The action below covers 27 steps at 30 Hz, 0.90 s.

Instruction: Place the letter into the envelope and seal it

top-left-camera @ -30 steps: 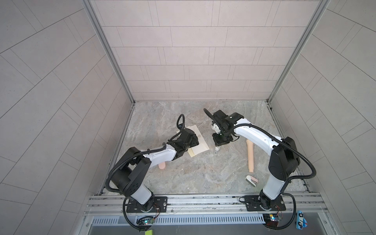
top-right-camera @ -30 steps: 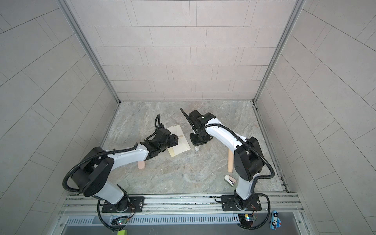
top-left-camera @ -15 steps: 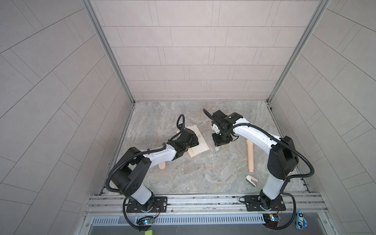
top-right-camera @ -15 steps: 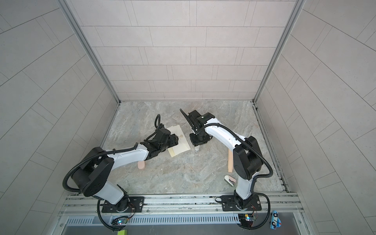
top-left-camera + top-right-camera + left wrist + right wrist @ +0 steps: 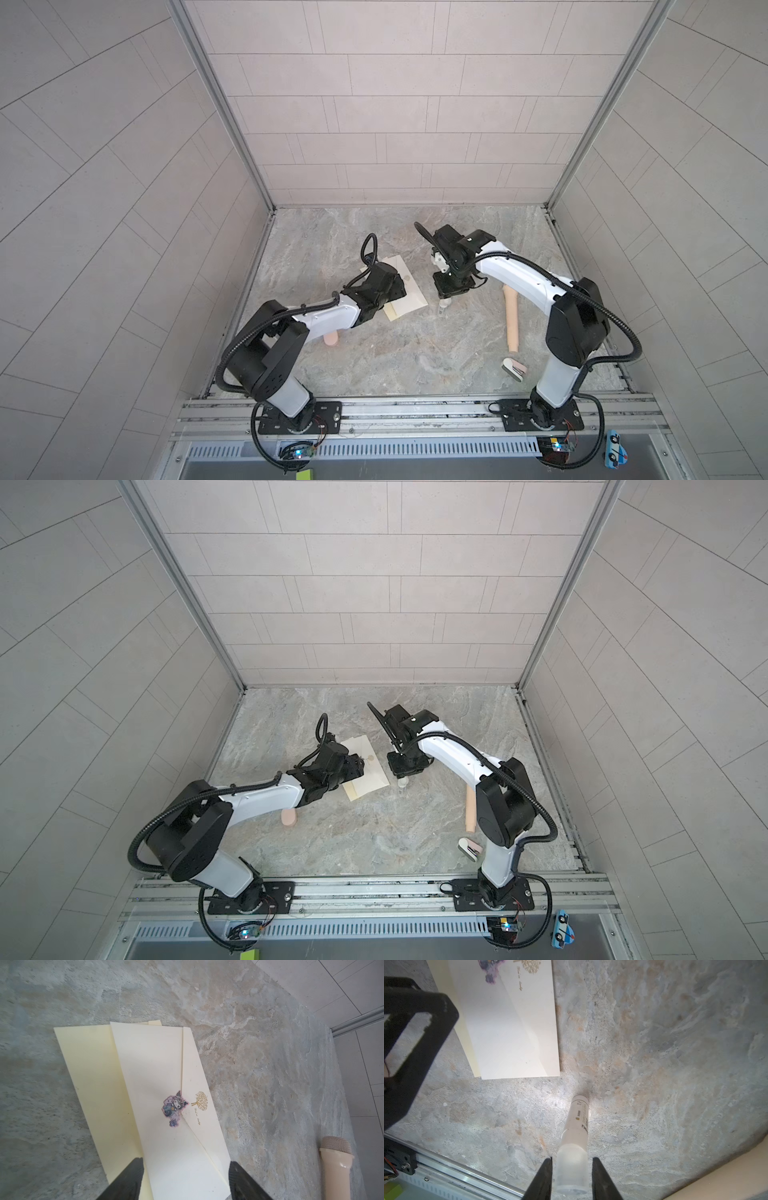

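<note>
The cream envelope (image 5: 166, 1084) lies flat on the marble table, its pointed flap folded down. A purple cartoon sticker (image 5: 173, 1108) sits over the flap's tip beside a gold tree print (image 5: 201, 1101). Both top views show the envelope (image 5: 409, 297) (image 5: 372, 771) at mid-table. The letter is hidden. My left gripper (image 5: 185, 1160) is open, its fingers straddling one end of the envelope. A white glue stick (image 5: 576, 1126) stands upright on the table beside the envelope's corner (image 5: 512, 1032). My right gripper (image 5: 572, 1159) is open around its cap, with a thin gap on each side.
A pale yellow paper (image 5: 89, 1068) lies under the envelope. A beige microphone-shaped toy (image 5: 335, 1159) lies to the right (image 5: 512, 320), a small white and pink item (image 5: 514, 369) in front of it. A beige cylinder end (image 5: 331, 340) shows under the left arm. The metal rail (image 5: 446, 1169) runs along the front edge.
The right gripper's jaws have parted slightly from the glue stick, which stays standing. The left arm and the envelope have not moved.
</note>
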Motion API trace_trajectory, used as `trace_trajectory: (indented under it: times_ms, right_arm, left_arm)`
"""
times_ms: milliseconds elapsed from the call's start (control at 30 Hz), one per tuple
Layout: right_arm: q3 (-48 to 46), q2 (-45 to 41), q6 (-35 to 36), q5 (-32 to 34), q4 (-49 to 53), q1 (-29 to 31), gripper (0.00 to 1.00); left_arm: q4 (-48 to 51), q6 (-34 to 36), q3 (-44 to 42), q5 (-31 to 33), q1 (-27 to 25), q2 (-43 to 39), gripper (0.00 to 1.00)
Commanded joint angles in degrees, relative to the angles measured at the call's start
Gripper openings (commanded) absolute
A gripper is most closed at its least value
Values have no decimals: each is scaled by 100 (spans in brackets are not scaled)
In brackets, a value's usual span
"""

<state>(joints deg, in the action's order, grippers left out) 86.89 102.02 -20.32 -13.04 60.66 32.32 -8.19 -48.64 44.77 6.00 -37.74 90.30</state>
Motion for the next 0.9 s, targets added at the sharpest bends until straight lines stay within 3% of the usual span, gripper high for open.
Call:
trace_trajectory:
  times_ms: [0, 267, 500, 867]
  right_arm:
    - [176, -26, 16, 211, 21, 14, 37]
    - [134, -548, 19, 250, 15, -43, 39]
    - [-176, -718, 103, -23, 254, -63, 11]
    - [-126, -498, 116, -250, 363, -57, 8]
  left_arm:
    - [71, -73, 146, 58, 29, 31, 71]
    - [67, -35, 216, 31, 26, 93, 71]
    - [115, -14, 269, -12, 29, 154, 71]
    - [419, 21, 410, -66, 28, 172, 71]
